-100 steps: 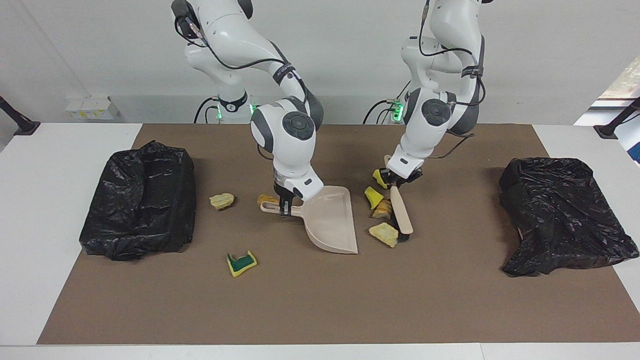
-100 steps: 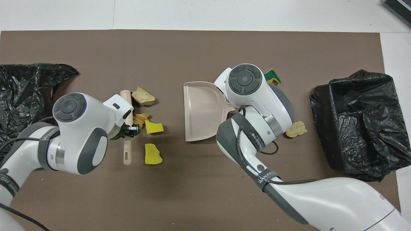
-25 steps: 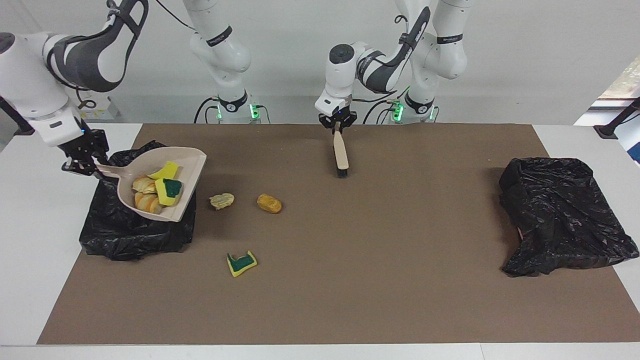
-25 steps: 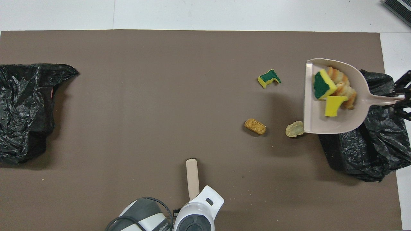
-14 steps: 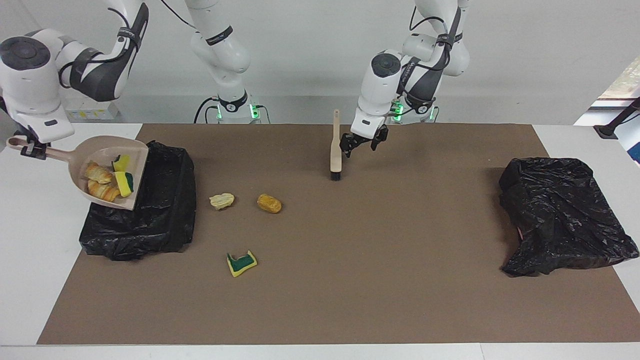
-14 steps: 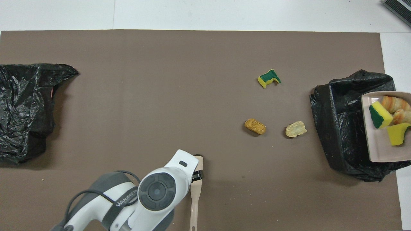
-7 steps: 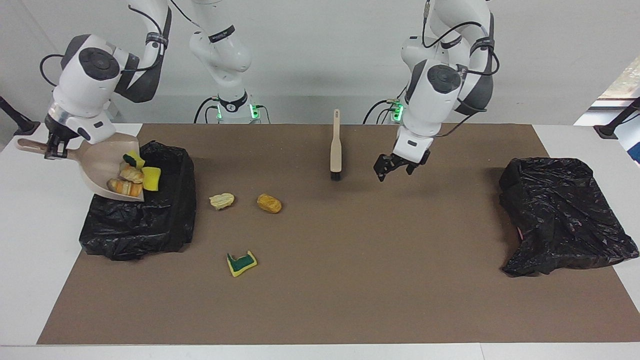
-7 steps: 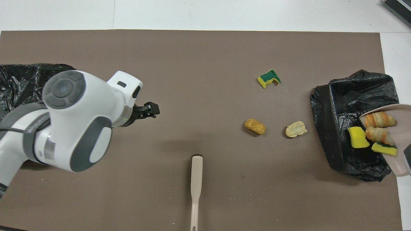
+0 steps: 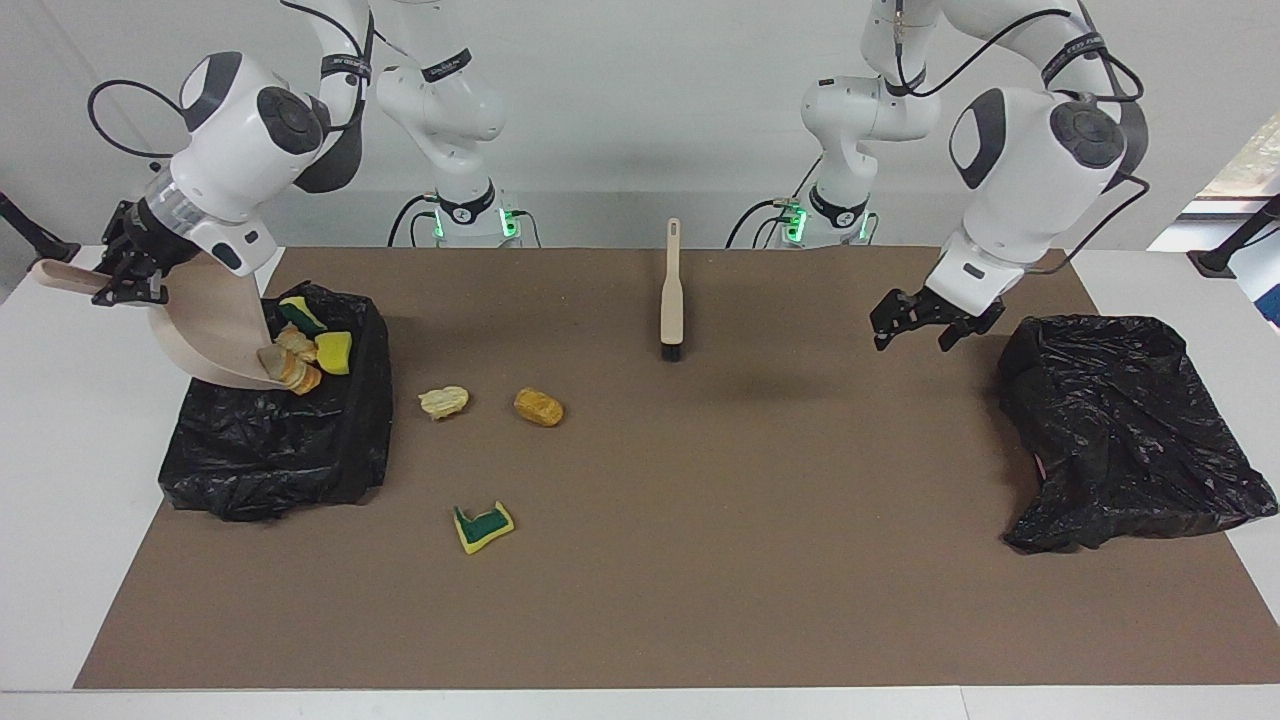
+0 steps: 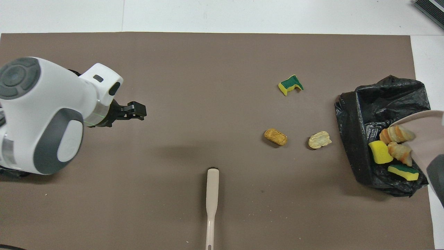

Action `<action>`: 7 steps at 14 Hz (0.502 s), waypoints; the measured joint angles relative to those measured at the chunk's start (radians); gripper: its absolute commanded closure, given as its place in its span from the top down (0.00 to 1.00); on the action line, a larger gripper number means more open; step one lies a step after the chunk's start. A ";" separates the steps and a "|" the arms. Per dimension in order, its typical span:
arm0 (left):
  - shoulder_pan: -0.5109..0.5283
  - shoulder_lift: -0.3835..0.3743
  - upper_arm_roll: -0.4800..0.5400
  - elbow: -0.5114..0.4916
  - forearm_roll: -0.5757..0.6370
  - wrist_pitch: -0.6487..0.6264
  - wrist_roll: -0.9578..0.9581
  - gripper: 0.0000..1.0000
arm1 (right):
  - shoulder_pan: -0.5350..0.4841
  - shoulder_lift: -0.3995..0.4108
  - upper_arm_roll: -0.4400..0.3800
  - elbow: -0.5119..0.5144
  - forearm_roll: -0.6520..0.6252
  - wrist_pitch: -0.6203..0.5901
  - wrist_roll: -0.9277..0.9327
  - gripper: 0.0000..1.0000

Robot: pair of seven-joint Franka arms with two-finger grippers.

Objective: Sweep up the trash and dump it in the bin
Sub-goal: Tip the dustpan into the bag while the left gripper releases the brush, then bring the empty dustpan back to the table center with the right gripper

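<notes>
My right gripper (image 9: 125,280) is shut on the handle of the beige dustpan (image 9: 205,325), which is tipped steeply over the black bin (image 9: 280,450) at the right arm's end of the table. Trash (image 9: 310,355) is sliding off the pan's lip into the bin: yellow sponge, bread-like lumps (image 10: 395,142) and a yellow-and-green piece. A tan lump (image 9: 443,402), an orange-brown lump (image 9: 538,407) and a yellow-and-green sponge piece (image 9: 483,526) lie on the mat. My left gripper (image 9: 915,325) hangs open and empty above the mat.
The beige brush (image 9: 672,300) lies on the brown mat (image 9: 700,560) near the robots, handle toward them. A second black bag (image 9: 1120,430) sits at the left arm's end, close to the left gripper.
The right arm tipped the dustpan further and the scraps slid to its lip and into the bin. The left gripper swung away from the brush toward the bag at its own end.
</notes>
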 measured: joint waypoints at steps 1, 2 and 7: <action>0.006 -0.002 0.009 0.026 0.020 -0.037 0.051 1.00 | 0.015 -0.006 0.000 0.010 -0.006 -0.007 0.000 0.00; 0.011 -0.004 0.016 0.046 0.032 -0.065 0.087 1.00 | 0.031 -0.011 0.000 0.023 -0.011 -0.013 0.000 0.00; 0.030 -0.035 0.054 0.082 0.045 -0.144 0.158 1.00 | 0.141 -0.012 0.004 0.108 -0.014 -0.117 0.024 0.00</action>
